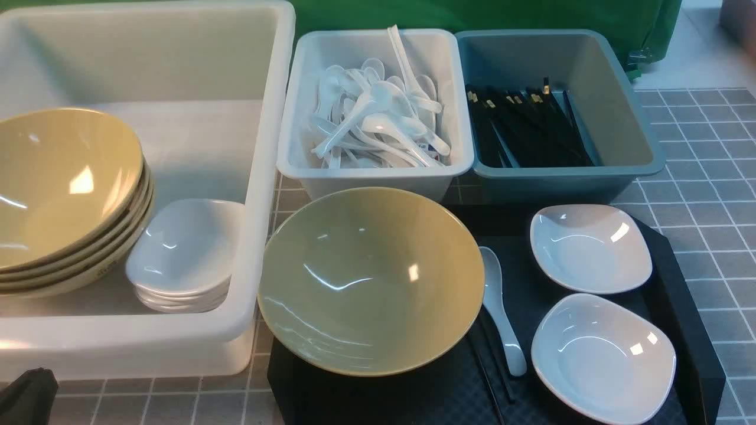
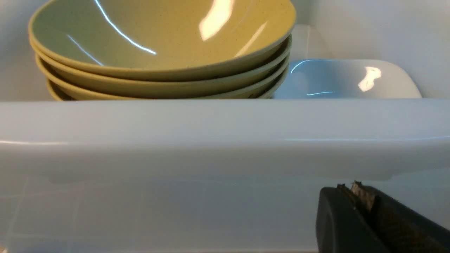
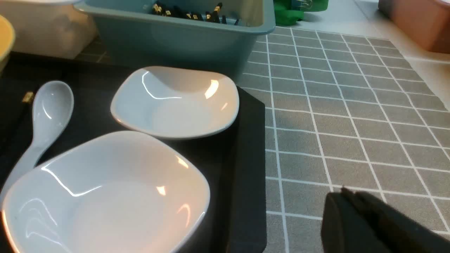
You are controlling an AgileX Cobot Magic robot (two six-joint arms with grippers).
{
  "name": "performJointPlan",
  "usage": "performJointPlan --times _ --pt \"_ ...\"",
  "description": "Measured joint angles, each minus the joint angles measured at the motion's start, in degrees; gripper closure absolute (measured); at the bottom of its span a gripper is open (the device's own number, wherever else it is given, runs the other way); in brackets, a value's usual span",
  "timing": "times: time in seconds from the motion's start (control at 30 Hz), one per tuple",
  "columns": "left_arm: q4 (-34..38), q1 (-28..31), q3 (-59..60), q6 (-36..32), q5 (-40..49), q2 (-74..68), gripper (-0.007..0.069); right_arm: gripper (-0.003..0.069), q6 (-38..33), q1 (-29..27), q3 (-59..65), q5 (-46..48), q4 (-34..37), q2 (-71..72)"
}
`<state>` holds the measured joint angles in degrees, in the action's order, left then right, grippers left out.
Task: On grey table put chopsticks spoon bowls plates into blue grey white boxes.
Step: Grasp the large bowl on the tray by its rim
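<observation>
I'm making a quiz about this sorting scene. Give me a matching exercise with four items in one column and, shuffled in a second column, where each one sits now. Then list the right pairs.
Items
1. stack of yellow bowls
2. loose spoon
3. bundle of chopsticks
4. pile of white spoons

Places
A. in the blue-grey bin
B. on the black tray
C. in the pale grey-white bin
D. in the large white tub

Pairs: 1-D, 2-B, 3-A, 4-C.
</observation>
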<state>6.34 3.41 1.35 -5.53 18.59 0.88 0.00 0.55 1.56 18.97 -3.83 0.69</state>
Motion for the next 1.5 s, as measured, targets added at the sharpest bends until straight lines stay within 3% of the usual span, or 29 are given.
performJointPlan --times 1.2,1.4,1.47,1.5 --pt "-2.2 0.0 0.0 -0.2 -0.9 0.0 0.0633 0.0595 -0.3 0.0 0.0 -0.6 -1.1 0.0" --pt "-2.2 0.0 0.1 -0.2 -8.8 0.0 0.0633 0.0584 -0.3 0.0 0.1 -5.5 -1.3 0.0" --pt "-2.2 0.0 0.1 -0.2 -14.6 0.0 0.0633 0.0582 -0.3 0.0 0.1 -10.4 -1.3 0.0" --pt "-2.2 0.0 0.1 0.0 -20.6 0.0 0.0633 0.0580 -0.3 0.0 0.1 -17.6 -1.4 0.0"
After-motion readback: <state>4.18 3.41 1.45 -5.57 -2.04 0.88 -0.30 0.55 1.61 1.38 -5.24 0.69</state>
